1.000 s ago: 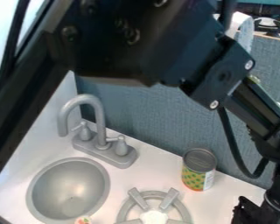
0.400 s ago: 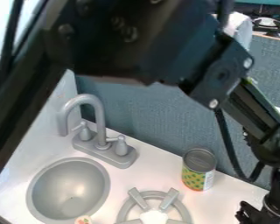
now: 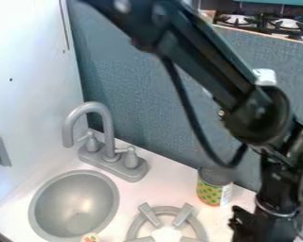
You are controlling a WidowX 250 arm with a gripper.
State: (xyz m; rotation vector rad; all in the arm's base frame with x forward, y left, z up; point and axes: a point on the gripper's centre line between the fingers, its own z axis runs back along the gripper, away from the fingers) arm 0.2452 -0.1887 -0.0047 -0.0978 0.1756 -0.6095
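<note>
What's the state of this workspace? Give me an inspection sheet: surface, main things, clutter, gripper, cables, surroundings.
Surface: white counter with an oval grey sink, a grey faucet behind it and a grey toy burner, partly cut off by the bottom edge.
Main things: upright can with a green-dotted yellow label, behind and right of the burner.
Clutter: small patterned item at the sink's near rim; too cut off to identify.
Gripper: black gripper at lower right, nearest the can; nothing seen held.
Cables: black cable looping below the arm, its low point above the can in the view.
Surroundings: blue-grey panel behind the counter, white wall at left, stovetop beyond the panel.
</note>
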